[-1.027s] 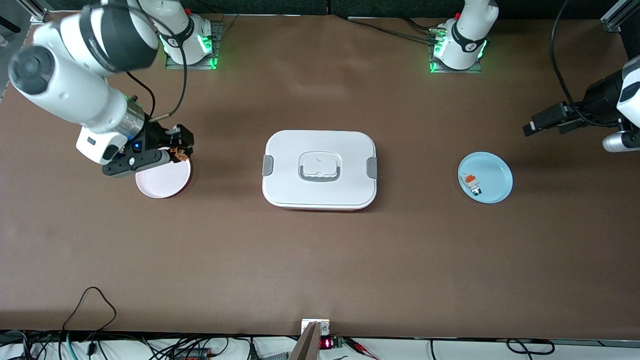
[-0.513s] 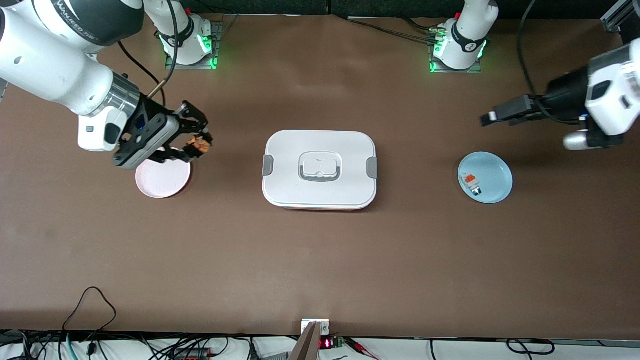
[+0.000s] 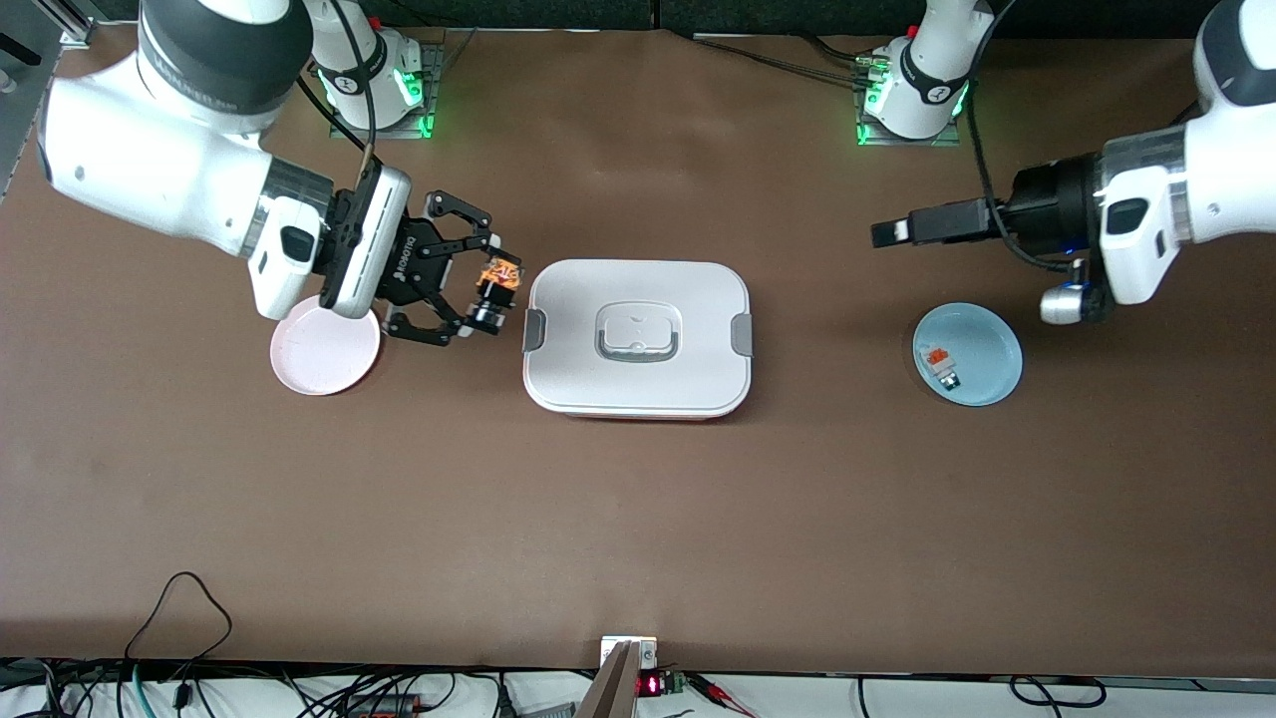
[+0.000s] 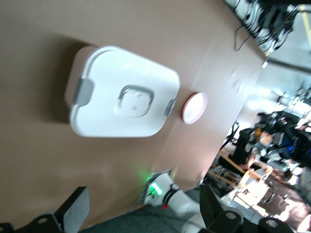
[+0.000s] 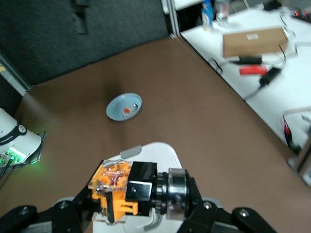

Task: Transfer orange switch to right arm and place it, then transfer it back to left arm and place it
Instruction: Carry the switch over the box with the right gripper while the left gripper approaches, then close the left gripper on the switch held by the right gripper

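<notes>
The right tool (image 3: 485,286) grips the orange switch (image 3: 495,282) in the air beside the closed box (image 3: 638,339), its long axis lying level. The left tool (image 3: 890,231) hangs open near the blue plate (image 3: 989,351), which holds a small orange-and-white piece (image 3: 941,367).

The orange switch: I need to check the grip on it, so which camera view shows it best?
The right wrist view: the small black-and-orange switch fills the foreground, clamped in the right pincer. The front view shows it tiny beside the white lidded box. The left wrist view misses it.
</notes>
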### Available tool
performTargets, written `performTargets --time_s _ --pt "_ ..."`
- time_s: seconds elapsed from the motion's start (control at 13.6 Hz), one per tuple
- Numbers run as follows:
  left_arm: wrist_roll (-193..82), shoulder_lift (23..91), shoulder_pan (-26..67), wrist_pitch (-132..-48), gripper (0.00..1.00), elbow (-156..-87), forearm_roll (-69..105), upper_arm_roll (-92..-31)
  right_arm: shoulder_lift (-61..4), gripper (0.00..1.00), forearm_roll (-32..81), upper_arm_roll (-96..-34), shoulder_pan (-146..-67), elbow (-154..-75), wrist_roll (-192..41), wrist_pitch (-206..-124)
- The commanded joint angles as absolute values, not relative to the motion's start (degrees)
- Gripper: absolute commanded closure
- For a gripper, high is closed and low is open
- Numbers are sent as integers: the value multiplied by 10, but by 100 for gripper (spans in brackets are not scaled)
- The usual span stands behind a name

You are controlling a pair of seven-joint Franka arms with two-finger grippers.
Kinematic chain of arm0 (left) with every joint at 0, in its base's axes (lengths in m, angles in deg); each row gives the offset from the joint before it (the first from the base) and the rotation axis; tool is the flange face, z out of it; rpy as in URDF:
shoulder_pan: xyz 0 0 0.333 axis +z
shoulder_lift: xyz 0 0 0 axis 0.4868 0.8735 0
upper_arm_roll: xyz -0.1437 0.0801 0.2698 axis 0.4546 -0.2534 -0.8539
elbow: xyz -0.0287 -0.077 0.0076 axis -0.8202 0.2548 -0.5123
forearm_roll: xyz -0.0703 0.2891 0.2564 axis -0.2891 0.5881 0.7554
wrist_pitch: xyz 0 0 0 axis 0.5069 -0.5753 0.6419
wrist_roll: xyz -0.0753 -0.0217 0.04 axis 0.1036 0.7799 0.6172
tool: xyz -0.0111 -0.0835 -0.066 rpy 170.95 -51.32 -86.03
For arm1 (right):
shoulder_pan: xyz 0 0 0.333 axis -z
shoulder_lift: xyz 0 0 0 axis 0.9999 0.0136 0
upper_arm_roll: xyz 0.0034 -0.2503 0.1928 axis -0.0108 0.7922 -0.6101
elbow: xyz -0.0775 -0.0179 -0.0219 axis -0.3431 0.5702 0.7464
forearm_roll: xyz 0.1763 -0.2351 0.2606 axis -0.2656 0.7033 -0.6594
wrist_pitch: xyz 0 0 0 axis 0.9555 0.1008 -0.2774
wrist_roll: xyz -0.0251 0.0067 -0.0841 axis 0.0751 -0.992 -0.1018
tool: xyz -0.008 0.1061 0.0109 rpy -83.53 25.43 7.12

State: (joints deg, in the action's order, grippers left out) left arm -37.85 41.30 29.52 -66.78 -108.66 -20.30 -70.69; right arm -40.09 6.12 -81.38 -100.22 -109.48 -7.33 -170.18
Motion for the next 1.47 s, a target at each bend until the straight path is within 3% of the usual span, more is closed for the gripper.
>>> performTargets --time_s 0.0,0.22,0.51,0.95,1.39 --pt "-333 438 290 -747 0 -1073 -233 -661 -380 80 -45 -814 -1006 -1088 87 -1701" --pt "-320 465 269 -847 0 -1075 -272 -630 -363 80 -169 -814 -1017 -1094 213 -1700" --pt "-314 485 211 -940 0 -1076 -303 -630 -350 80 -234 -813 -1065 -1089 235 -1714" --pt "-397 476 185 -942 0 -1077 -259 -629 -350 80 -252 -814 -1127 -1088 237 -1816" --pt "-403 470 184 -942 1 -1090 -259 -605 -350 80 -246 -814 -1132 -1088 239 -1817"
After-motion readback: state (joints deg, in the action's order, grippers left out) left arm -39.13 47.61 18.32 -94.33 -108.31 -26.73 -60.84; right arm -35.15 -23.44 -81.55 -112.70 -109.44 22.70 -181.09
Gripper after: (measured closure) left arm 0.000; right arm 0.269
